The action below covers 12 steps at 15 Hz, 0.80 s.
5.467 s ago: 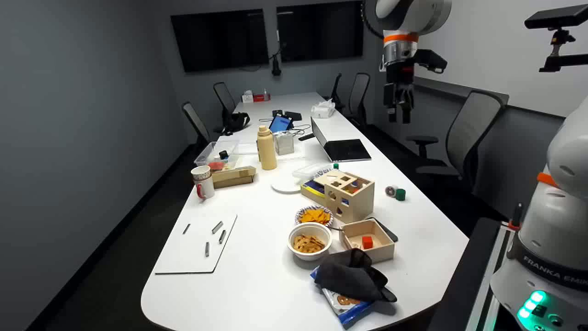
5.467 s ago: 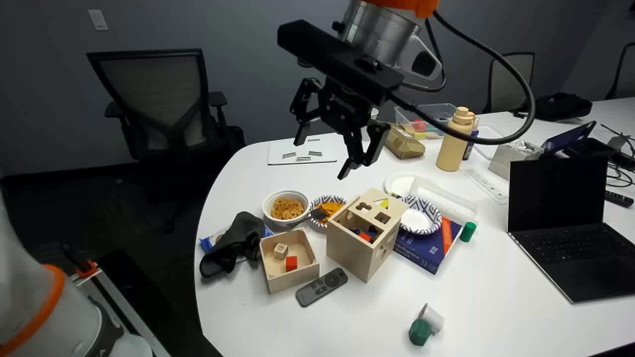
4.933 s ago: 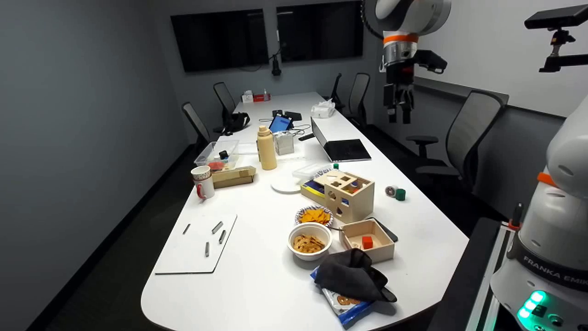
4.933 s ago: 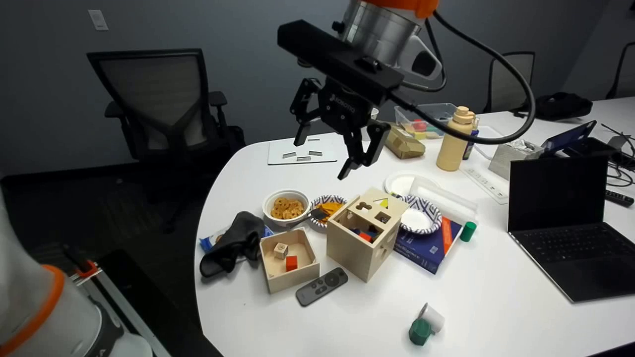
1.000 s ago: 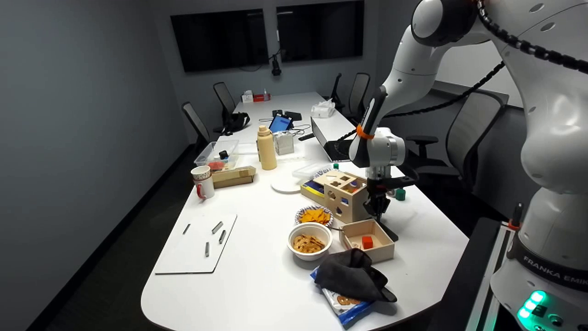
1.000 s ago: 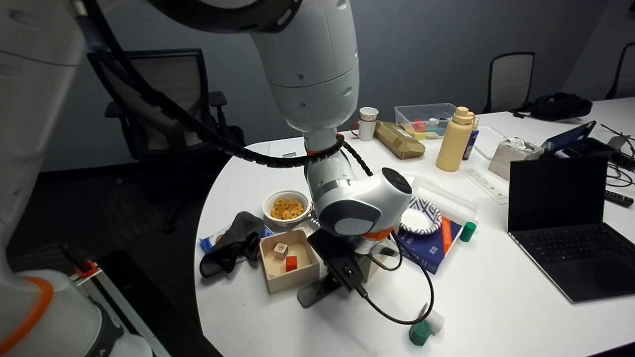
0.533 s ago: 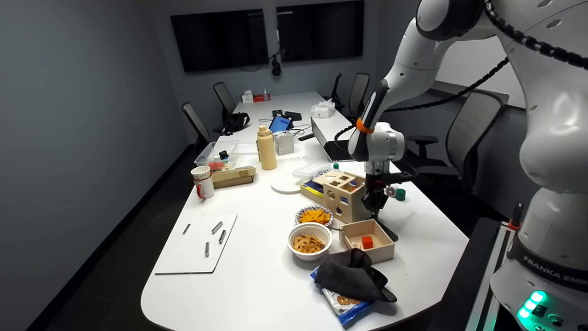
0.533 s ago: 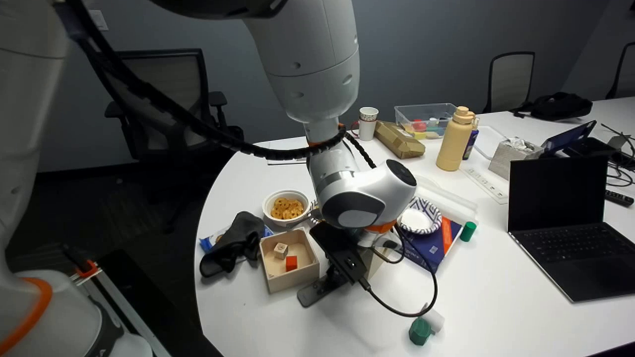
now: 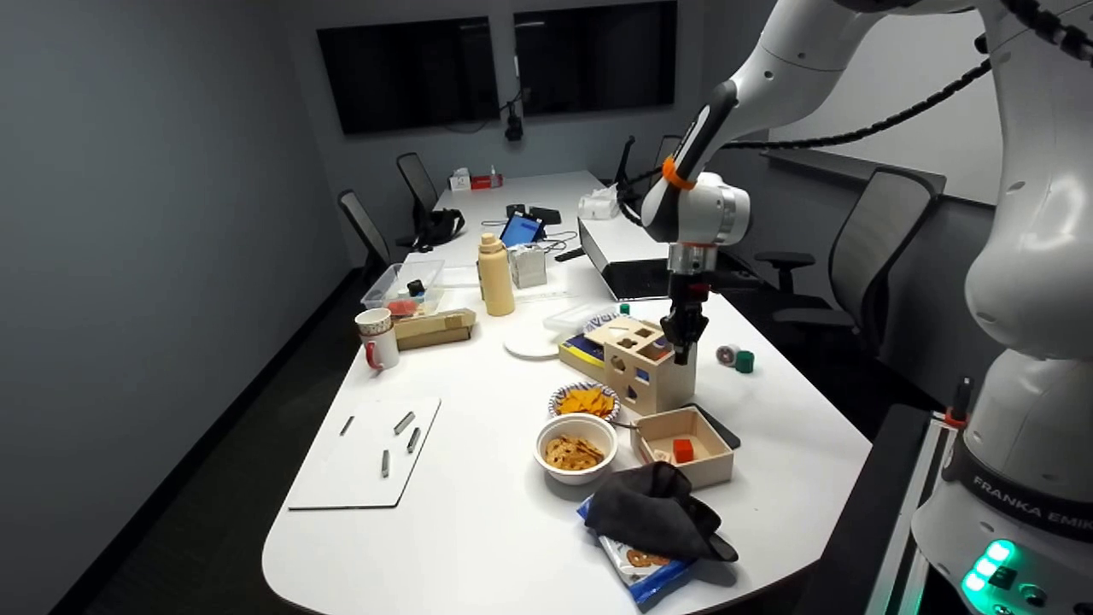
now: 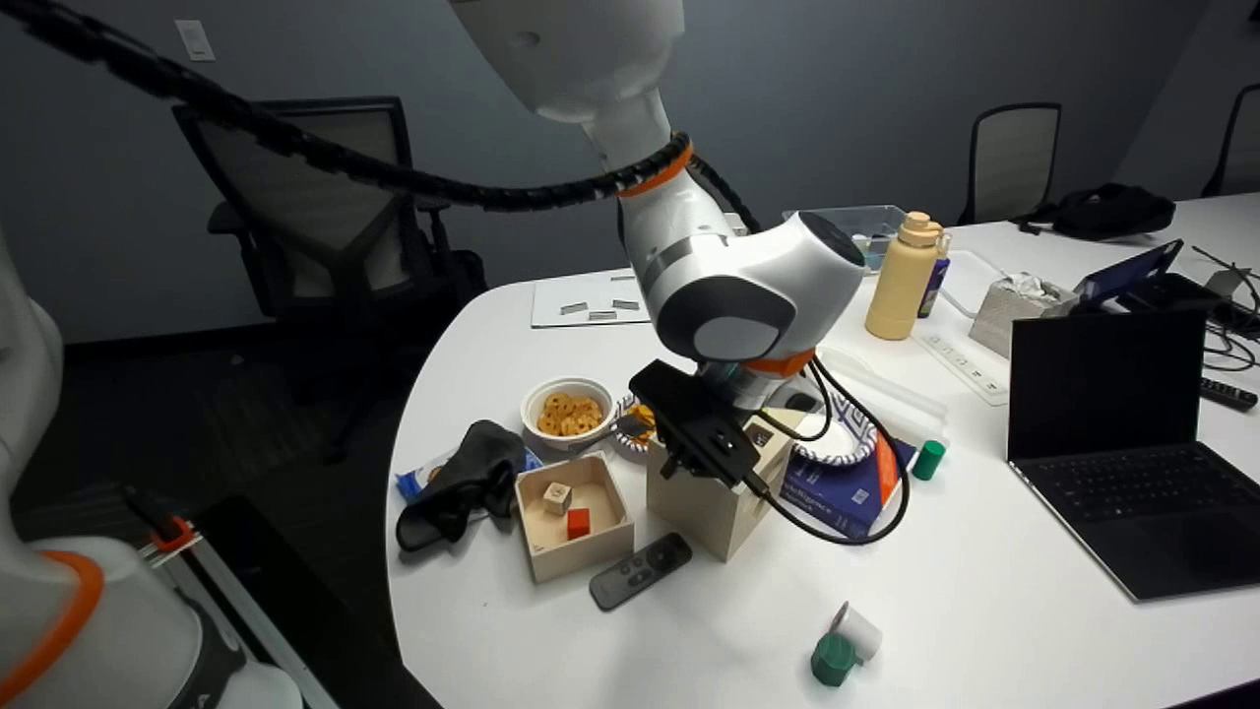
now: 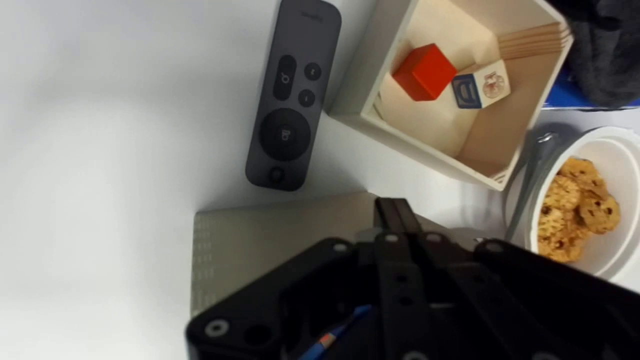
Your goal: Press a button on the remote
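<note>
Plainly, the fingers are pressed together, their tips lined up side by side in the wrist view. They hang right by the top of the box; whether they are over it or beside it, or touch it, I cannot tell. The remote lies flat on the bench, buttons up and apart from the fingers. Its ring end faces the box, and one long edge runs just beside a corner of the tray. The tray carries a red cube and a letter block. A bowl of snacks stands next to the tray, and a black cloth lies over a blue packet nearby. Farther along the bench, a laptop stands open.
</note>
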Each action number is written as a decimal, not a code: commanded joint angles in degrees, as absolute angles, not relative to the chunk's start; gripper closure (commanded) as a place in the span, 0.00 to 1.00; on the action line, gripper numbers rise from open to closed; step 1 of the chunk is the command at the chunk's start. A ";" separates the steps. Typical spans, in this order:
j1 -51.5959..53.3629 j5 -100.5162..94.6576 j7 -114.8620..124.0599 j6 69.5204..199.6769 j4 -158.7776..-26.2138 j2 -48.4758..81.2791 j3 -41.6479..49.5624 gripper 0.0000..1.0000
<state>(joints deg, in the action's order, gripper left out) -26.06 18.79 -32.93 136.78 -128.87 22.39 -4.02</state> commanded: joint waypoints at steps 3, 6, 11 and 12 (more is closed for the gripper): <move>-23.40 20.13 -35.96 129.65 -129.08 17.96 -1.01 1.00; -21.99 19.61 -35.77 127.74 -128.49 18.37 0.12 1.00; -19.94 18.63 -35.35 122.05 -126.64 21.78 0.95 0.60; -19.65 18.60 -35.30 120.88 -126.32 22.44 0.99 0.51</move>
<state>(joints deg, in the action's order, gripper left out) -21.27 18.91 -34.86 124.95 -128.45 20.10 -0.23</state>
